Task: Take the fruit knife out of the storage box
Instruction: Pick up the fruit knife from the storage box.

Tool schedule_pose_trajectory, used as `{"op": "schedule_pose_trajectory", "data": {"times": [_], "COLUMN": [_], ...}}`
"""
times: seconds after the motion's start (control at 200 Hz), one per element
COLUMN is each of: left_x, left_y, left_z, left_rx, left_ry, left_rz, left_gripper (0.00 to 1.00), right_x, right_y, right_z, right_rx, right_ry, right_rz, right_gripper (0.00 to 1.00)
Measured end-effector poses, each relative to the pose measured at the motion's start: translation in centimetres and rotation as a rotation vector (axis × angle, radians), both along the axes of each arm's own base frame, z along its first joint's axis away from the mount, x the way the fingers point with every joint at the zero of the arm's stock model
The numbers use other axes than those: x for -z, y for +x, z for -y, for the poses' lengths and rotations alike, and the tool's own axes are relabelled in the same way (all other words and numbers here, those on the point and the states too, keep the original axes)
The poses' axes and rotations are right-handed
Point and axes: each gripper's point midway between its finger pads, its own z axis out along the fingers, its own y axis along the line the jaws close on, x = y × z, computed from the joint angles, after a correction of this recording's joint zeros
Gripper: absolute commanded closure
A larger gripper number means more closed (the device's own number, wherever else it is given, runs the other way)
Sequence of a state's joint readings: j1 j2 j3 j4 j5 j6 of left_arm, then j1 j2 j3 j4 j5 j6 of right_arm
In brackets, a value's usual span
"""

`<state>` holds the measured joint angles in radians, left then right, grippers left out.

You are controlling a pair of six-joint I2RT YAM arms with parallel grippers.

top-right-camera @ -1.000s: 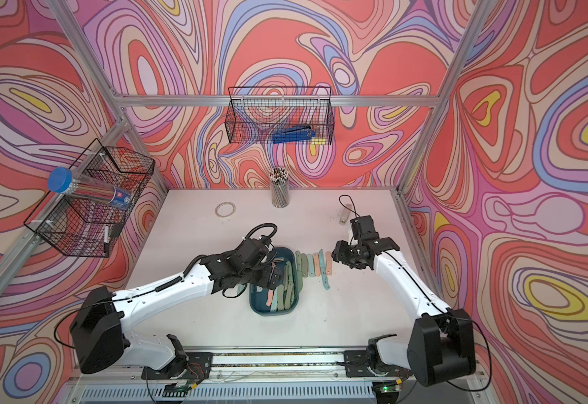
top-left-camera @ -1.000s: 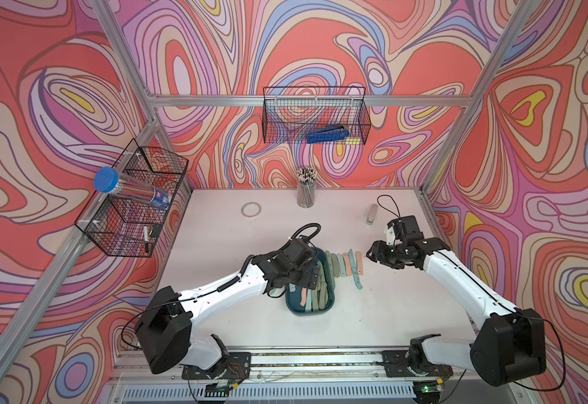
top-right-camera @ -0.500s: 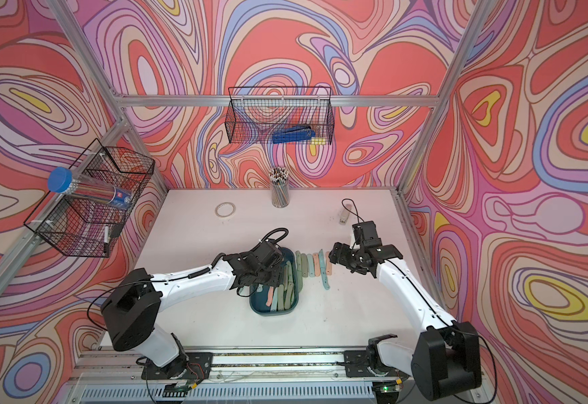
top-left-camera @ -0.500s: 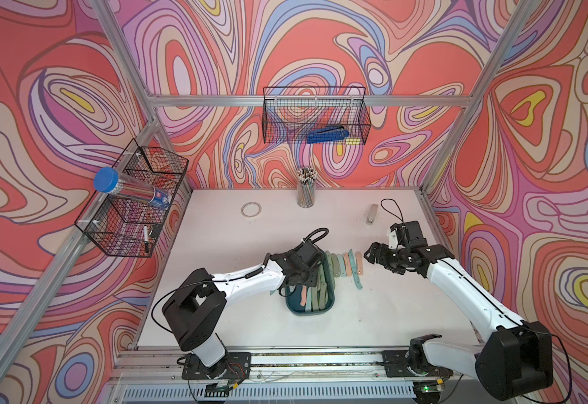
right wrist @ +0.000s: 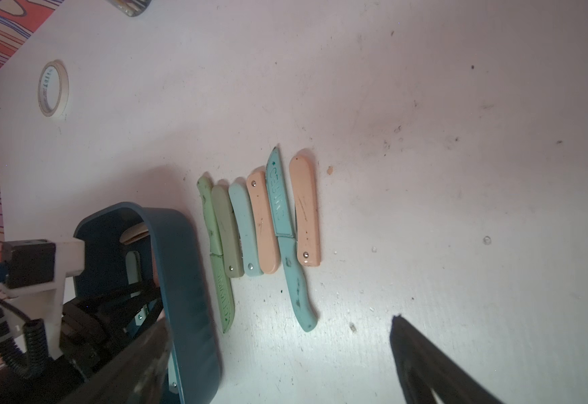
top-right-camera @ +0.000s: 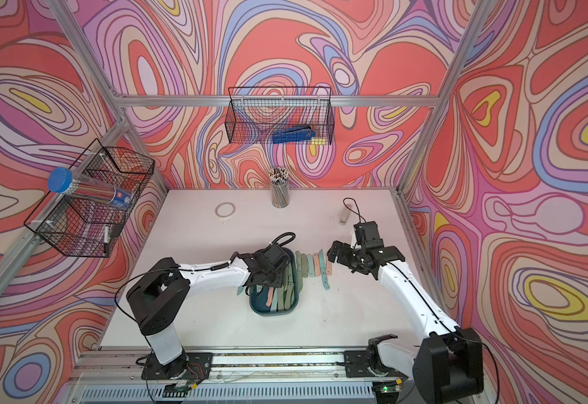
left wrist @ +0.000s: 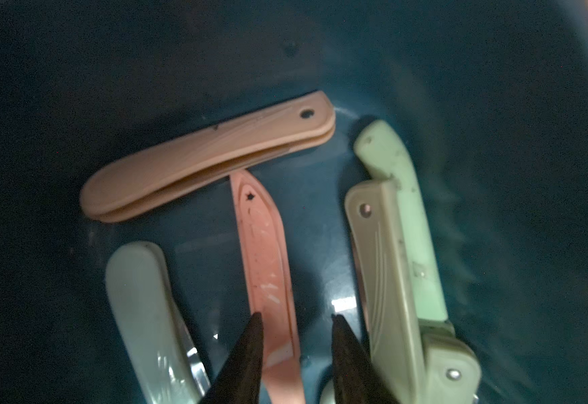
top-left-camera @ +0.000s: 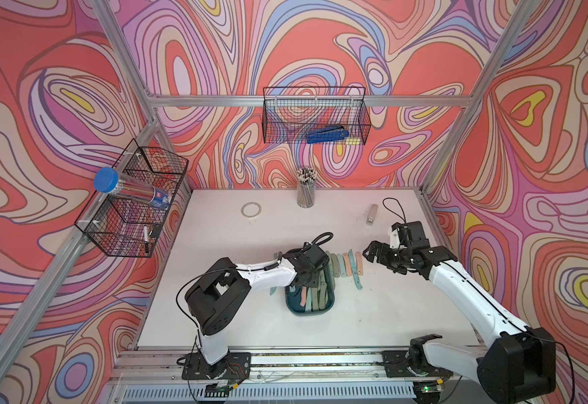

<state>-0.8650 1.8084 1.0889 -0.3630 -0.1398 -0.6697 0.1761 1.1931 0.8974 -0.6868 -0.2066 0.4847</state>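
Fruit knife: a pink one with its blade unfolded, lying flat on the floor of the storage box. Only the left wrist view shows this. There the left gripper reaches into the box with the knife between its two dark fingers. One finger overlaps the knife's edge, and a strip of teal floor shows between the knife and the other finger, so the jaws stand narrowly apart around it, not clamped.

Beside it in the box lie a folded peach knife at the pink tip, a grey-green knife, and two pale green knives stacked by the wall.

In both top views the box sits mid-table, its far half covered by the left arm's wrist, so the grasp itself is hidden.

The right wrist view adds the box's outer wall and a row of six knives on the table just beside it, four folded and two unfolded. The right gripper has its fingers spread wide with nothing between them. A top view places it above the table just past the row, apart from the box.

A tape roll and a pencil cup stand near the back wall.
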Motion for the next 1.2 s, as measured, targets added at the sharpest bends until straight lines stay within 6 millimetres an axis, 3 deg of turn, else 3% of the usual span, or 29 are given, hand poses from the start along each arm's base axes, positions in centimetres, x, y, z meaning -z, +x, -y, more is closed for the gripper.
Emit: {"op": "schedule_pose_trajectory", "data": {"times": [0.22,0.546,0.681,0.761,1.202], "left_x": [-0.2,-0.3,-0.5,-0.9,-1.5], "left_y": [0.3,0.5,0.4,0.3,1.2], "left_z": [0.2,0.5,0.4,0.2,-1.0], "left_rx": [-0.015,-0.018,-0.017,-0.017,-0.039], "left_ry": [-0.016,-0.033,-0.042,-0.047,-0.031], "left_rz": [0.01,0.021,0.025,0.03,0.049], "left_gripper": [0.42,0.31,0.33,0.4,0.42], "right_x": [0.1,0.6,0.9,0.9,1.4], "right_y": [0.0,0.2,0.2,0.2,0.2], "right_z": [0.0,-0.1,-0.2,-0.2,-0.4], "right_rx": [-0.001,0.0,-0.002,-0.003,-0.005], "right_ry": [0.002,0.004,0.005,0.006,0.013], "right_rz": [-0.002,-0.02,-0.031,-0.031,-0.05], "right_gripper": [0.02,0.02,0.02,0.02,0.02]}}
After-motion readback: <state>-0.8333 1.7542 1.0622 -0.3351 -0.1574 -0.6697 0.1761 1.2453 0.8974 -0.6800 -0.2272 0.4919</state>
